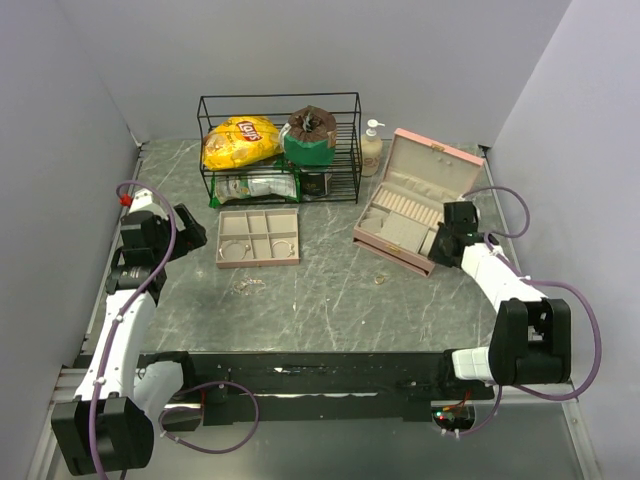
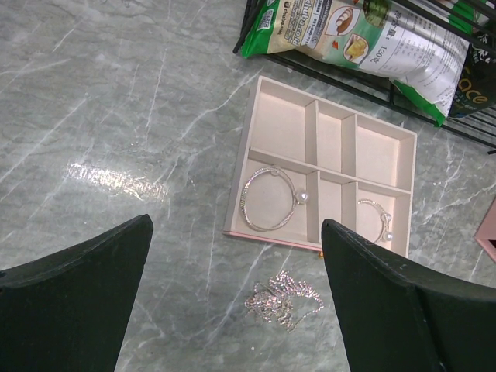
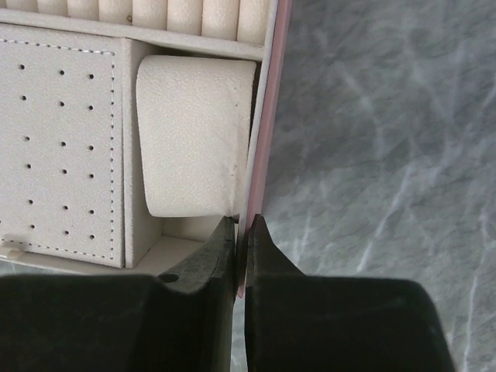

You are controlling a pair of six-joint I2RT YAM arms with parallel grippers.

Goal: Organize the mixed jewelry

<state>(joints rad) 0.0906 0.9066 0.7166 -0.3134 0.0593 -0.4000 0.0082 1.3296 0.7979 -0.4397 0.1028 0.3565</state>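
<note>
One tangled chain (image 2: 283, 298) between wide left jaws

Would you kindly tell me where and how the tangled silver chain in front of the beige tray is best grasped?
Pinch the silver chain at its bunched middle, coming straight down from above with the open left gripper: it lies flat on the table, and its loose outer loops may slip.

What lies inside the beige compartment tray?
Two silver hoops: one hoop fully visible, the other hoop partly hidden behind a finger of the left gripper. The other compartments of the tray look empty.
</note>
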